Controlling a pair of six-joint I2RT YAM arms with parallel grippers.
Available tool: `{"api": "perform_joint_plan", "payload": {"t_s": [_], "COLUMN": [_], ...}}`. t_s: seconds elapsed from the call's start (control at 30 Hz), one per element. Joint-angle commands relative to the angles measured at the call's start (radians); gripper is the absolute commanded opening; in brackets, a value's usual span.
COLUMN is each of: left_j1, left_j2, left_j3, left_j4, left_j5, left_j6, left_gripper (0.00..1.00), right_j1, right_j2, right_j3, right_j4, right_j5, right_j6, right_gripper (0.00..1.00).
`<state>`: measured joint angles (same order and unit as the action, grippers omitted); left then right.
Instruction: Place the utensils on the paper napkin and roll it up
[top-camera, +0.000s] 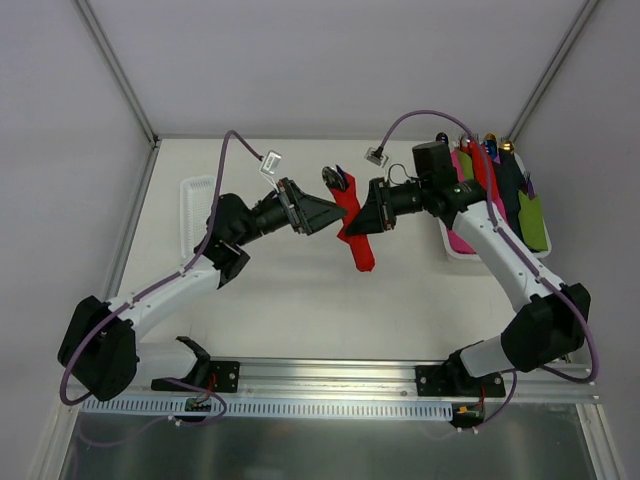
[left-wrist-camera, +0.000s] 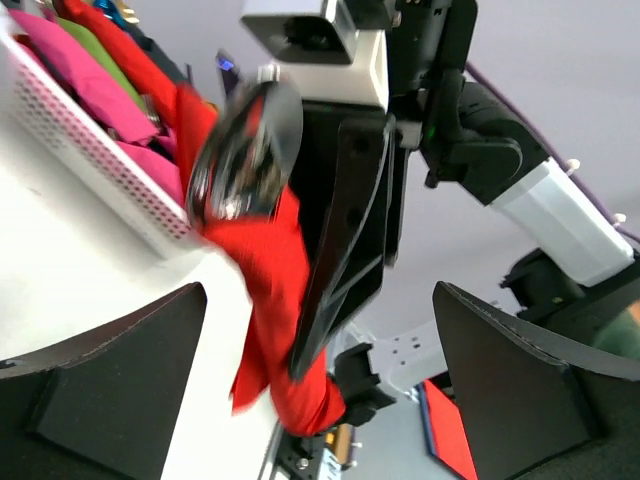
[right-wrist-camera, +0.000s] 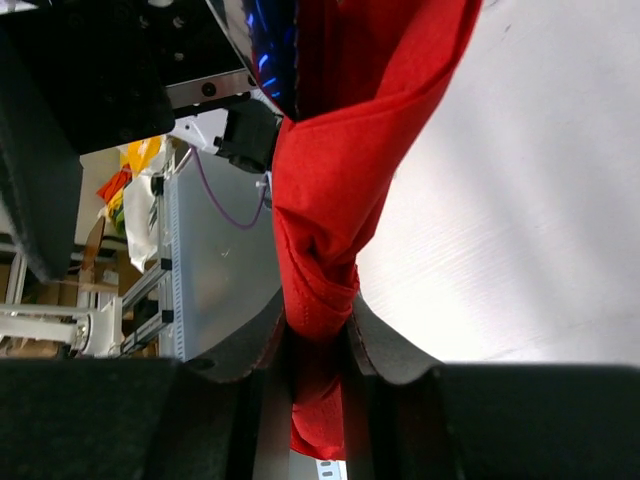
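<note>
The right hand (right-wrist-camera: 318, 348) clenches a rolled red napkin (top-camera: 360, 252) over the middle of the counter (top-camera: 290, 300). Shiny utensils (top-camera: 333, 178) poke from its far end. The left hand (top-camera: 336, 212), fingers released, sits just left.

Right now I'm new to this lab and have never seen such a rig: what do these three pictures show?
Two robot arms are bolted at the near edge of a table. One picture looks down from above; the others come from wrist cameras. The right gripper is shut on a rolled red paper napkin, lifted off the table, a shiny spoon poking from its top. The left gripper stands open beside it, holding nothing. A white tray at right holds pink, green and dark rolled bundles.
</note>
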<state>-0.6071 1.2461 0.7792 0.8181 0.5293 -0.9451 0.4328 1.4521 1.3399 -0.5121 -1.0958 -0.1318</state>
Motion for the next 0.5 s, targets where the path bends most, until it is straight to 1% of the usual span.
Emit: {"api": "perform_joint_plan", "payload": {"t_s": [0.0, 0.07, 0.13, 0.17, 0.2, 0.23, 0.27, 0.3, 0.33, 0.37, 0.4, 0.43, 0.47], "left_j1": [0.006, 0.006, 0.006, 0.006, 0.006, 0.006, 0.006, 0.006, 0.006, 0.006, 0.006, 0.006, 0.006], "left_j2": [-0.066, -0.097, -0.114, -0.129, -0.135, -0.142, -0.155, -0.162, -0.169, -0.180, -0.180, -0.181, -0.178], "left_j3": [0.043, 0.038, 0.040, 0.043, 0.045, 0.045, 0.037, 0.031, 0.023, 0.011, 0.006, 0.003, 0.002], "left_j4": [-0.111, -0.160, -0.242, -0.272, -0.302, -0.350, -0.362, -0.375, -0.385, -0.399, -0.404, -0.411, -0.422], "left_j5": [-0.028, -0.054, -0.061, -0.068, -0.069, -0.069, -0.072, -0.077, -0.081, -0.084, -0.086, -0.086, -0.083], "left_j6": [0.110, 0.135, 0.176, 0.189, 0.201, 0.225, 0.233, 0.244, 0.249, 0.253, 0.259, 0.267, 0.272], "left_gripper": [0.99, 0.99, 0.99, 0.99, 0.99, 0.99, 0.99, 0.99, 0.99, 0.99, 0.99, 0.99, 0.99], "right_j1": [-0.075, -0.110, -0.178, -0.202, -0.259, -0.294, -0.327, -0.403, -0.432, -0.478, -0.543, -0.572, -0.595], "right_j2": [-0.071, -0.070, -0.055, -0.046, -0.036, -0.024, 0.009, 0.028, 0.049, 0.094, 0.120, 0.146, 0.172], "right_j3": [0.033, 0.054, 0.085, 0.129, 0.154, 0.178, 0.232, 0.263, 0.292, 0.320, 0.379, 0.410, 0.438], "right_j4": [0.021, -0.017, -0.081, -0.189, -0.257, -0.316, -0.442, -0.513, -0.576, -0.689, -0.745, -0.799, -0.884], "right_j5": [-0.042, -0.052, -0.053, -0.035, -0.020, -0.012, -0.009, -0.007, -0.007, -0.007, 0.017, 0.036, 0.075], "right_j6": [0.009, -0.005, -0.072, -0.118, -0.173, -0.272, -0.323, -0.377, -0.490, -0.534, -0.578, -0.671, -0.710], "right_gripper": [0.00, 0.00, 0.00, 0.00, 0.00, 0.00, 0.00, 0.00, 0.00, 0.00, 0.00, 0.00, 0.00]}}
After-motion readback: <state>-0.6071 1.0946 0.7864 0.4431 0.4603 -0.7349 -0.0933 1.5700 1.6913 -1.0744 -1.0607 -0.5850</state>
